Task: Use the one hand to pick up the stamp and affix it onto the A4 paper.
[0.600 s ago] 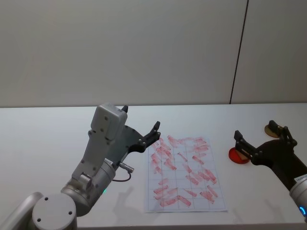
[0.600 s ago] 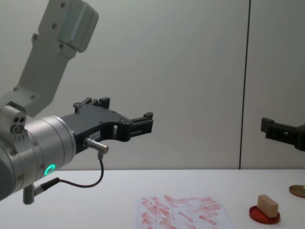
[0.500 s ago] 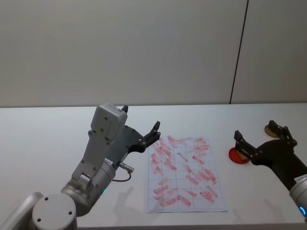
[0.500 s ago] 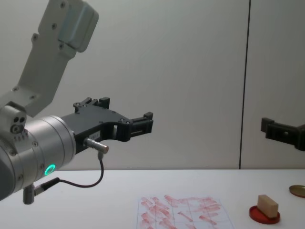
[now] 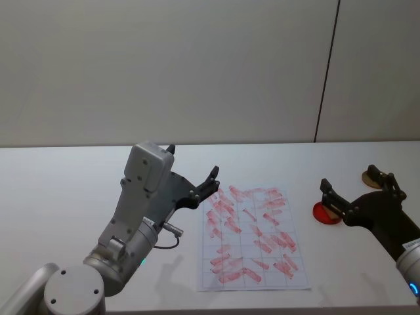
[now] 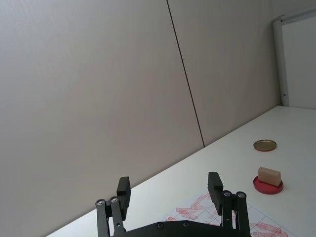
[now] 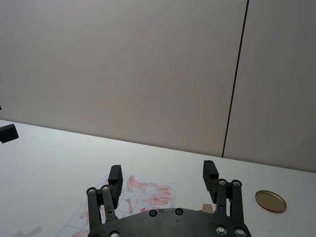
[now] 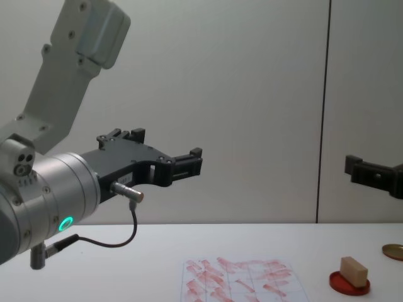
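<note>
Head view: the right gripper (image 5: 349, 178) is seen over the right side of the white table (image 5: 65, 197), its two black fingers spread wide with nothing held between them. One finger overlaps the red ink pad (image 5: 323, 214) and the other overlaps the gold-brown disc (image 5: 366, 178), so the stamp is largely hidden from this camera. A blue-lit ring (image 5: 413, 289) is glimpsed on that arm at the lower right corner.

What is hidden there is supplied by the chest view. The stamp (image 8: 353, 272) is shown plainly as a small tan block resting on the ink pad, to the right of the A4 paper (image 8: 245, 286) and apart from it. From this side it can also be told that the right gripper is held well above the stamp, not touching it.

In the right wrist view the gripper's fingers (image 7: 115, 177) are confirmed as parted. Only a sliver of tan is caught behind the gripper body, with the paper and the disc beyond.

The left gripper (image 5: 193, 161) is raised above the table just left of the paper, its arm marked by a green-lit ring (image 8: 65, 223). Its own wrist view shows its fingers (image 6: 215, 183) apart and empty, and also gives a clear distant look at the stamp sitting on the pad, with the disc farther off.

The sheet's red-pink marks over a faint grid are read best from the head view.
</note>
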You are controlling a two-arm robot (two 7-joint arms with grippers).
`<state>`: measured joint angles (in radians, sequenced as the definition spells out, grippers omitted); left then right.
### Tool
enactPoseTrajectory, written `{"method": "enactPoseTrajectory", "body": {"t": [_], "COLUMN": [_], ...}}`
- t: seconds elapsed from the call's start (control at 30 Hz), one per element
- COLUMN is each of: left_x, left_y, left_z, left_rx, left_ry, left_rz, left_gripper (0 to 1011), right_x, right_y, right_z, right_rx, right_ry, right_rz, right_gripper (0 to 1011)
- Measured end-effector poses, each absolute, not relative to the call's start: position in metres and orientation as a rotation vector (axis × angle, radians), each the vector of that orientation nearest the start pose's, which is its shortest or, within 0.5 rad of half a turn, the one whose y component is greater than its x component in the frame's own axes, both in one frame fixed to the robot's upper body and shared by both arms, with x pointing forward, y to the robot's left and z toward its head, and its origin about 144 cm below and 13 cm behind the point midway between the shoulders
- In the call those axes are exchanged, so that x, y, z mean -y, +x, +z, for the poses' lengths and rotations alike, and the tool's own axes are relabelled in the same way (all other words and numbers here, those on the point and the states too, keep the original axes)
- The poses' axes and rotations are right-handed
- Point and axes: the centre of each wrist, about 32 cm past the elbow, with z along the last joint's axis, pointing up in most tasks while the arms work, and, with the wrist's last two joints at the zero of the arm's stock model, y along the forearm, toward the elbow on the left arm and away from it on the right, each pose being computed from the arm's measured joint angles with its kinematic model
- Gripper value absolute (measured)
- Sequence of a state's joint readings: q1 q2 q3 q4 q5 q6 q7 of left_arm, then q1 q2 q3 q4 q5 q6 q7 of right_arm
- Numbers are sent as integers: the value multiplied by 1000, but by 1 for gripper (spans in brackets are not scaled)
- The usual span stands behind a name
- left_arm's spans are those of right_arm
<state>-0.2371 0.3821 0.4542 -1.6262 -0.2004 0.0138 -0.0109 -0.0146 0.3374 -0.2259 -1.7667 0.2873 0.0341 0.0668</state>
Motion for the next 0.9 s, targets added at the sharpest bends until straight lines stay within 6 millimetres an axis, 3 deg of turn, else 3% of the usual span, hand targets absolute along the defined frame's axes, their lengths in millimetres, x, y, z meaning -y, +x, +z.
{"method": "enactPoseTrajectory", "body": {"t": [0.9], "left_x": [-198], "left_y": [492], "left_z": [1204], "left_rx": [268], "left_ry": [61], "left_rz": [1124], "left_gripper": [993], "right_x": [236], "right_y": [449], "right_z": [1188], "right_rx": [28], "right_ry": [-23], "right_rz": [-1270], "right_gripper": [1001]}}
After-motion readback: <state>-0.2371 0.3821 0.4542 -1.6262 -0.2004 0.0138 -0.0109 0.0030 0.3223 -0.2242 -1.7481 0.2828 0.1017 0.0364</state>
